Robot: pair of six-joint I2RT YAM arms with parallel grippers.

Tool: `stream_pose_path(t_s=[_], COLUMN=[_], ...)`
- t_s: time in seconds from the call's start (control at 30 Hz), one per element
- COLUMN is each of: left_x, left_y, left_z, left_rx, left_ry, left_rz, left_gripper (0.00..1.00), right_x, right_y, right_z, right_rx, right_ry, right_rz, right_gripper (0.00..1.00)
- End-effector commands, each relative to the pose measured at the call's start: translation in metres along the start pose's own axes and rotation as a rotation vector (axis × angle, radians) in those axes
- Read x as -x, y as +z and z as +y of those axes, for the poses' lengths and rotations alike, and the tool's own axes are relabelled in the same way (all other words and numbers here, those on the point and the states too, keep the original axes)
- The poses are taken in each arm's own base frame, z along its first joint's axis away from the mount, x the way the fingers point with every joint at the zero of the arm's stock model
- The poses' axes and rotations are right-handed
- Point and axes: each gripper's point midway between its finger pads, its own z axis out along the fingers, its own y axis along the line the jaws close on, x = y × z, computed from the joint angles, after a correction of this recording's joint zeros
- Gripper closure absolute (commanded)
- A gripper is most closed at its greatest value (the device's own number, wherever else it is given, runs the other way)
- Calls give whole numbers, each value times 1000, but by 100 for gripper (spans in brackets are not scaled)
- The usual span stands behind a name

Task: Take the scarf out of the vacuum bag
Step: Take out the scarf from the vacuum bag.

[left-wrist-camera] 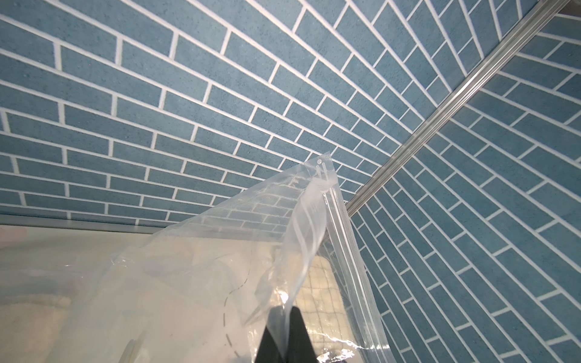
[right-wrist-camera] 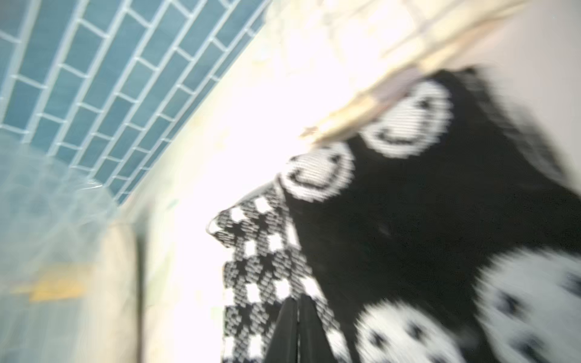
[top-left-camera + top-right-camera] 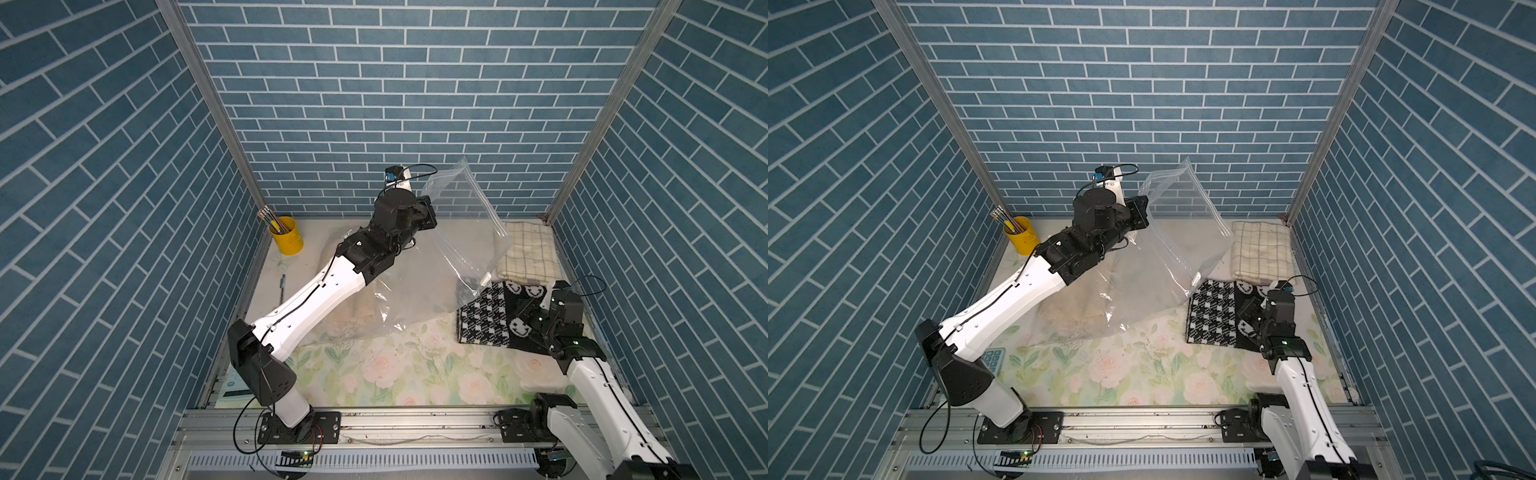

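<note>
As left claw (image 1: pixel 286 317) pinches bag (image 1: pixel 201 251), jaws shut

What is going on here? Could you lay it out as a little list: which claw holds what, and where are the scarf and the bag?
left gripper: shut on the vacuum bag, holding one edge up in the air
bag: clear, low end resting on the floral table cover
scarf: black and white, lying flat by the bag's low end, nearly all outside it
right gripper: shut, tips down on the scarf; whether it pinches fabric is lost in blur
also there: yellow cup of pencils, folded checked towel
</note>
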Motion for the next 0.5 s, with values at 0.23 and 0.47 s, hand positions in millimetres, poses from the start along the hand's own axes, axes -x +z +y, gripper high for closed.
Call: stream_pose_path(t_s=[0.23, 0.47], left_x=[13, 4], left_y=[-6, -5], left_z=[-10, -12], left_rx=[-49, -81], left_ry=[-11, -12], left_rz=[-29, -8], left_gripper=[100, 100], right_x=[-36, -4], right_y=[65, 55], right_z=[-72, -43], right_rx=[-229, -167], right_ry=[13, -94], right_rz=[132, 75], right_gripper=[99, 96])
